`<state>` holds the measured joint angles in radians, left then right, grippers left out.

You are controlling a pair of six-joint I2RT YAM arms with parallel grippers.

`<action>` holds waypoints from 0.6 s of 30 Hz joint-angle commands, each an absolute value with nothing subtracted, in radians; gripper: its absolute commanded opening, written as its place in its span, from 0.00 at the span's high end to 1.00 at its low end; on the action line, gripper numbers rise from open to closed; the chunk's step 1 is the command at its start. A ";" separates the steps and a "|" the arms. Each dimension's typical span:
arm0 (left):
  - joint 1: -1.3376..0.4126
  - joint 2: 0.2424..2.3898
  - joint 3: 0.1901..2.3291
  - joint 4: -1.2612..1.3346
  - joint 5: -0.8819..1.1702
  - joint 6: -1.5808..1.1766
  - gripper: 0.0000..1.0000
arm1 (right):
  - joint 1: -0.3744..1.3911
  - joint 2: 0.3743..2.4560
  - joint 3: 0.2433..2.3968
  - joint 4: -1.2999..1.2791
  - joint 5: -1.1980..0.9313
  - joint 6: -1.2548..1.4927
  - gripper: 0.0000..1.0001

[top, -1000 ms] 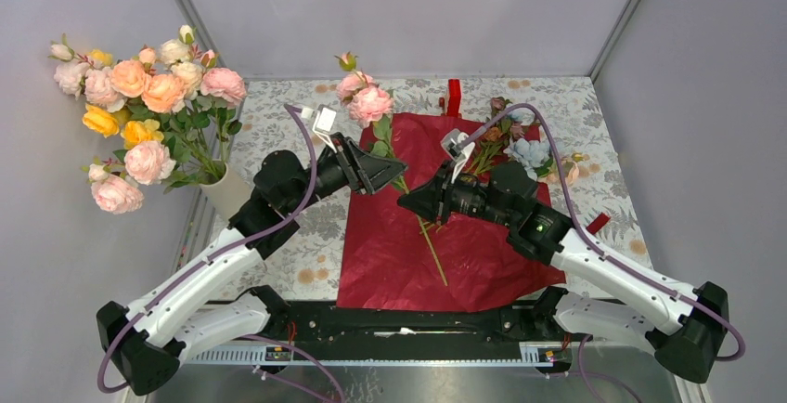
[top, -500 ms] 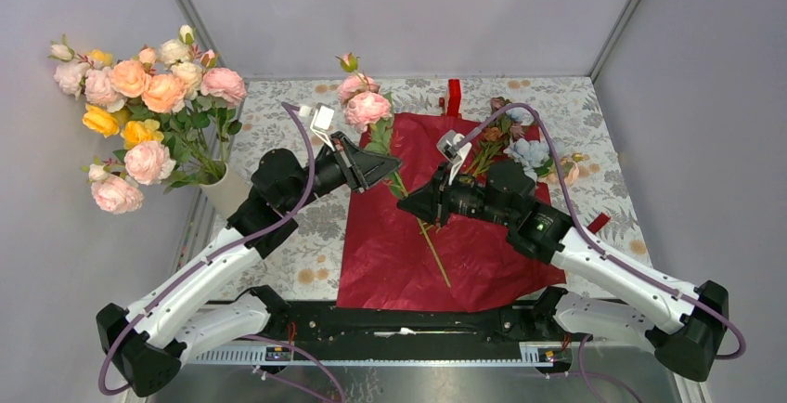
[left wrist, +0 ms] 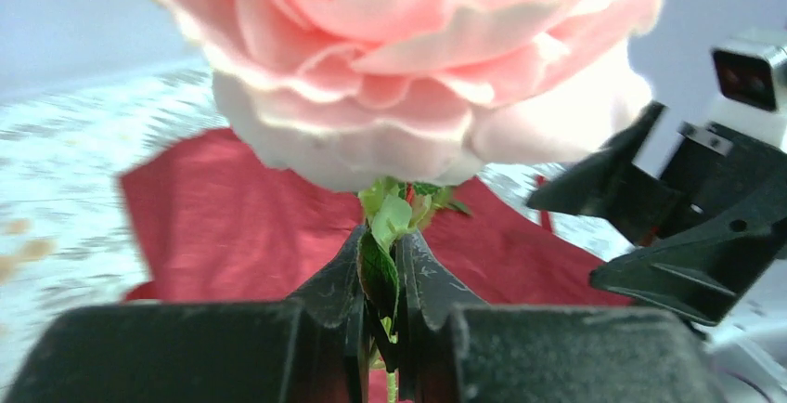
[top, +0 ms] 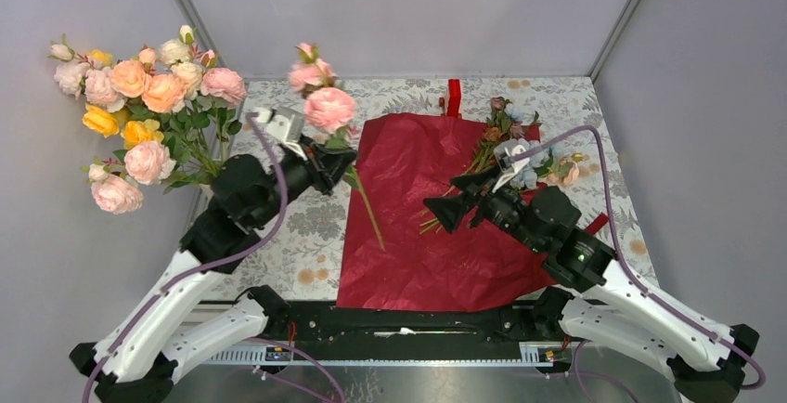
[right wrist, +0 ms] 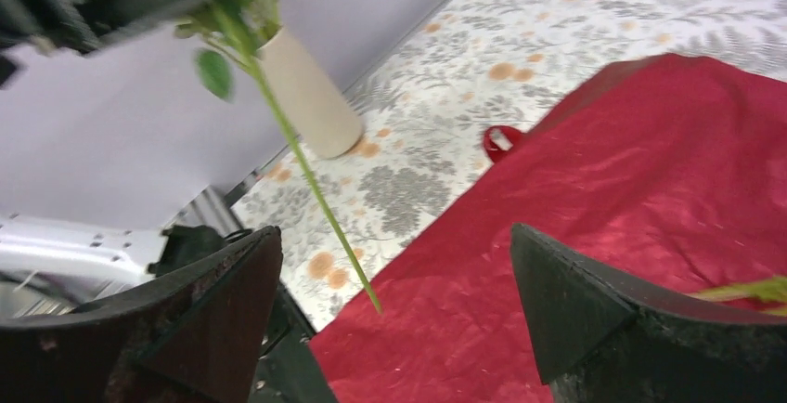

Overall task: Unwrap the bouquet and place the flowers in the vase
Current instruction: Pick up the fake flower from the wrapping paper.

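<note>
Vase, left edge of table: mouth filled by the large rose bunch, which spreads above it and to its left. The pink rose, clamped in the left gripper, slants its stem down to the left edge of the wrapping paper, crossing the lane between the arms. Right gripper, jaws wide, and its arm cover the paper's right side. Paper's near strip: unobstructed. Loose flowers lie just beyond that gripper. Red upright object stands at the far edge.

On the table, red paper is spread centrally; a white vase is set at nine o'clock.
</note>
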<state>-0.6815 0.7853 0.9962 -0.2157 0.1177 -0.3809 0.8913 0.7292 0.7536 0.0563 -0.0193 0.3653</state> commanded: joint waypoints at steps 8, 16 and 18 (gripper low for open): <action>-0.671 0.678 1.170 -0.362 -0.617 0.125 1.00 | 0.850 0.593 0.571 0.021 0.510 0.301 0.00; -0.377 0.771 1.309 -0.292 -0.582 0.158 1.00 | 0.639 0.586 0.501 0.018 0.308 0.374 0.00; -0.322 0.761 1.313 -0.270 -0.553 0.131 1.00 | 0.629 0.571 0.486 0.018 0.294 0.377 0.00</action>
<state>-0.4168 0.7795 1.2705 -0.3618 -0.5415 0.1219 0.6514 0.5964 0.5045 0.0044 0.3305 0.3569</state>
